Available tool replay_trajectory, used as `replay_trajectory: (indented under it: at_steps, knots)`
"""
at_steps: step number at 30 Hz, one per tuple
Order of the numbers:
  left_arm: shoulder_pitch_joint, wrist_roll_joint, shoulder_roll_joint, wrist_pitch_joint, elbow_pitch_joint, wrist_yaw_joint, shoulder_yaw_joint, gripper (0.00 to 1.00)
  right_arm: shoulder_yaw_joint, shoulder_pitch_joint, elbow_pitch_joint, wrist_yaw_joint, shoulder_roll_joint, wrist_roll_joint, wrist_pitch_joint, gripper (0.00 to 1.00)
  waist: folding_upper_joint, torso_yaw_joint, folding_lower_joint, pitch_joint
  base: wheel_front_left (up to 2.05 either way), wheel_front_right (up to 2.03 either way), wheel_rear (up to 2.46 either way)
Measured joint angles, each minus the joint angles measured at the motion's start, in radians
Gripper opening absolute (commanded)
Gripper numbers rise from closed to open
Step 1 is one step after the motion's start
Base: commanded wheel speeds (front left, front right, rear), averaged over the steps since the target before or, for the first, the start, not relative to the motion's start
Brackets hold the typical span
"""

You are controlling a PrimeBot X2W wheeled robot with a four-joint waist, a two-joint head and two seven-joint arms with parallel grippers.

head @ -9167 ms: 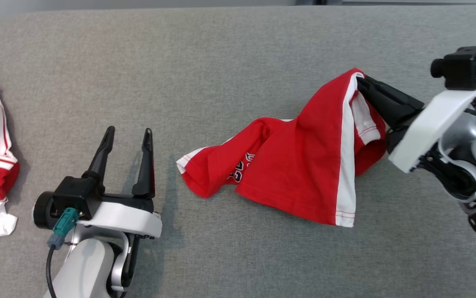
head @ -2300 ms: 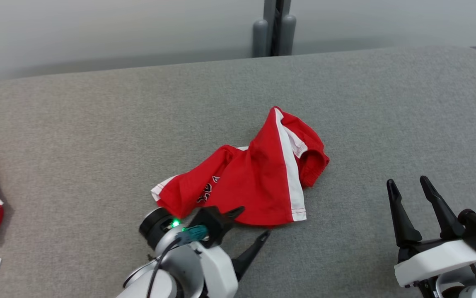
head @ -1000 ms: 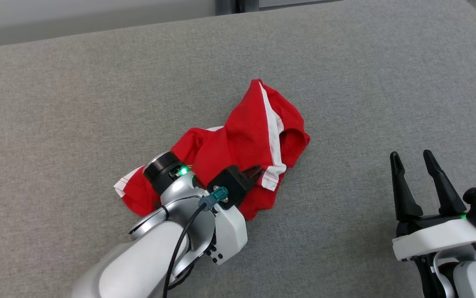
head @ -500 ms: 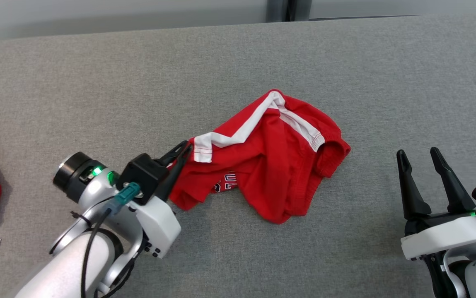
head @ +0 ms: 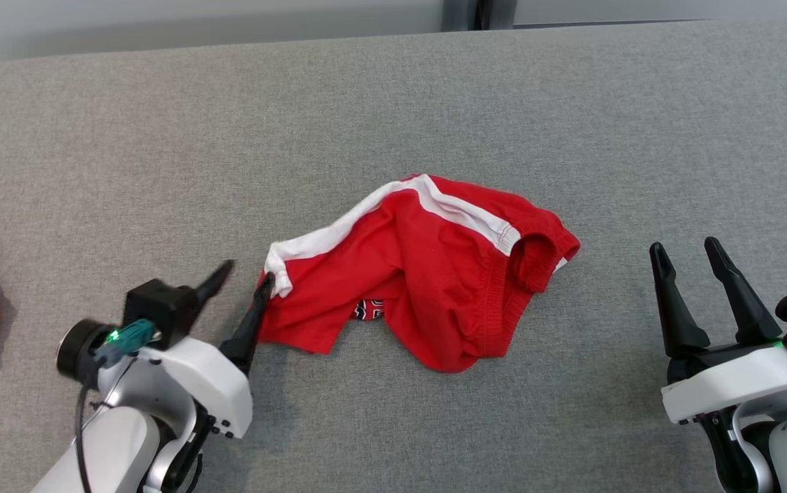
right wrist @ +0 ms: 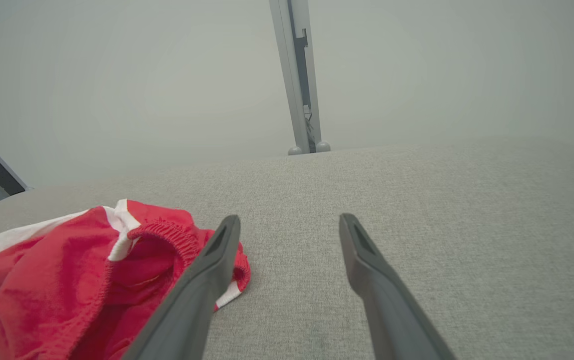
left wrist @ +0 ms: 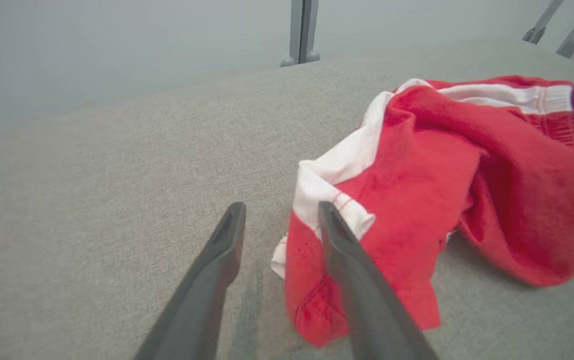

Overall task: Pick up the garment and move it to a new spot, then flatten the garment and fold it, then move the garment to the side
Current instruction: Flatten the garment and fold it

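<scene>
Left pincer (head: 248, 270) parted, low beside garment (head: 434, 274)

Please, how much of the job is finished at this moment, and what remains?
Done, it seems: the shorts lie in the middle of the grey surface, held by no gripper. In hand: flattening. The left gripper is open beside their white-hemmed corner, the right gripper is open and apart from them, and the cloth is bunched. Left: smoothing it flat, the fold, the move to the side.
</scene>
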Motion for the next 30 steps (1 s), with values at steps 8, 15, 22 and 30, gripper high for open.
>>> replay_trajectory:
  at_steps: [8, 15, 22, 30]
  knots:
    - [0.092, -0.071, -0.061, -0.157, 0.040, 0.082, 0.106, 1.00, -0.016, 0.008, 0.007, 0.000, 0.000, 0.002, -0.003, 1.00, 0.0000, -0.002, 0.0000, -0.017, 0.00, 0.00, 0.00]
    - [0.117, -0.072, -0.083, -0.289, 0.001, 0.158, 0.192, 1.00, -0.031, 0.013, -0.017, 0.000, 0.003, -0.012, -0.014, 1.00, 0.0000, 0.012, 0.0000, -0.037, 0.00, 0.00, 0.00]
    - [0.135, -0.021, -0.115, -0.350, -0.100, 0.201, 0.268, 1.00, -0.043, 0.025, -0.035, 0.000, 0.015, -0.043, -0.015, 1.00, 0.0000, 0.018, 0.0001, -0.070, 0.00, 0.00, 0.00]
    - [0.209, 0.063, -0.119, -0.354, -0.149, 0.164, 0.311, 1.00, -0.047, 0.059, -0.036, 0.000, 0.022, -0.060, -0.007, 1.00, 0.0000, 0.014, 0.0000, -0.118, 0.00, 0.00, 0.00]
